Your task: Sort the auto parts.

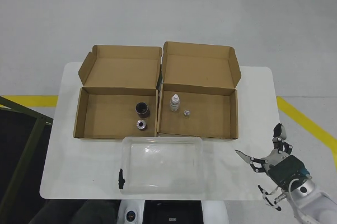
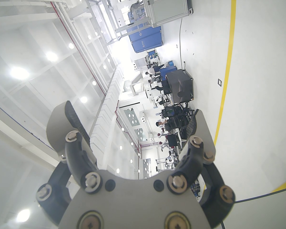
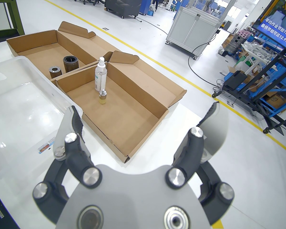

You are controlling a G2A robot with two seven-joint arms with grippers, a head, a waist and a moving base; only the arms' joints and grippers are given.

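Two open cardboard boxes stand side by side on the white table. The left box [image 1: 107, 117] holds a dark cylinder [image 1: 141, 108] and a shorter dark ring [image 1: 140, 124]. In the right box [image 1: 213, 115] stand a white spray bottle [image 1: 174, 102] and a small metal fitting [image 1: 186, 112]. My right gripper [image 1: 260, 143] is open with nothing in it, above the table's front right corner and apart from the boxes. Its wrist view shows the bottle [image 3: 100, 73], fitting [image 3: 103, 97], cylinder [image 3: 70, 64] and ring [image 3: 55, 71]. My left gripper [image 2: 133, 110] is open and points up into the hall.
A clear plastic bin [image 1: 163, 165] sits in front of the boxes, near the table's front edge, with nothing inside. A small dark piece [image 1: 121, 179] shows at its front left corner. Bare table lies to the right of the boxes, under the right gripper.
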